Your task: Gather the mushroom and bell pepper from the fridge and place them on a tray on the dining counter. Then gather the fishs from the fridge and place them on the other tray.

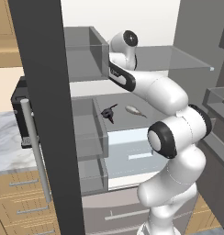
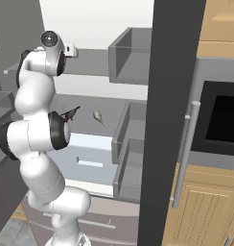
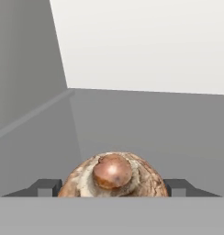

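Straddling the brown mushroom [image 3: 113, 176] inside the fridge [image 1: 146, 59], the gripper [image 3: 113, 187] fingers stand apart on either side; whether they grasp it cannot be told.

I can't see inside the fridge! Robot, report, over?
Jaws either side of mushroom, grip unconfirmed. Fish waiting on lower shelf. Nothing blocking.

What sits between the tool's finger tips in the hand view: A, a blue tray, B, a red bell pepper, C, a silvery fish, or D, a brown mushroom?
D: a rounded brown mushroom fills the gap between the two dark fingertips of the tool, on the grey shelf.
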You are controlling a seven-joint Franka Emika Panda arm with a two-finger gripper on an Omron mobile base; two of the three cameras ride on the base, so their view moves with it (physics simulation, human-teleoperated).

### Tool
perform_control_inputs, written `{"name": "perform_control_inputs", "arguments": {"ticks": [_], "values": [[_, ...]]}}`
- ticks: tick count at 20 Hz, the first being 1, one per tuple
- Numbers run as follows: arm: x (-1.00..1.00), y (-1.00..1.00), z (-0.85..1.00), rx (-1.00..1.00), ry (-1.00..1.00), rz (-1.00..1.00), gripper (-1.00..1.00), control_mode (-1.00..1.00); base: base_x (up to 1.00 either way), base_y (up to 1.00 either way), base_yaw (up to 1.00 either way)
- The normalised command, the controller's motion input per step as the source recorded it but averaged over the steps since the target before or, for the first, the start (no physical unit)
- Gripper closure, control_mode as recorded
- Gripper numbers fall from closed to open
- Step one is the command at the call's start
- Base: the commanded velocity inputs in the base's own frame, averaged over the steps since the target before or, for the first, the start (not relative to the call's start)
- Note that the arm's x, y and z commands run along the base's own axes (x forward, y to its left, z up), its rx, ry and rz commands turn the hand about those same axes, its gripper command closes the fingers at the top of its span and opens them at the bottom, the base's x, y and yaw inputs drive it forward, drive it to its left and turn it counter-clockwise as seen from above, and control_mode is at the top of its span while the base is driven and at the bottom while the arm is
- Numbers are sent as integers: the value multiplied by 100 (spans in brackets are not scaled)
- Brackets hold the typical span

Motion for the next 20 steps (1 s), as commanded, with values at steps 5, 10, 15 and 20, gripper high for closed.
{"name": "perform_control_inputs", "arguments": {"ticks": [5, 10, 15, 20], "values": [[0, 0, 0, 0, 0, 0, 100, -100, 0, 0, 0], [0, -1, 0, 0, 0, 0, 100, -100, 0, 0, 0], [-25, -22, 17, 0, -3, 0, 100, -100, 0, 0, 0], [-60, -27, 17, 0, -4, -2, 100, -100, 0, 0, 0]]}}
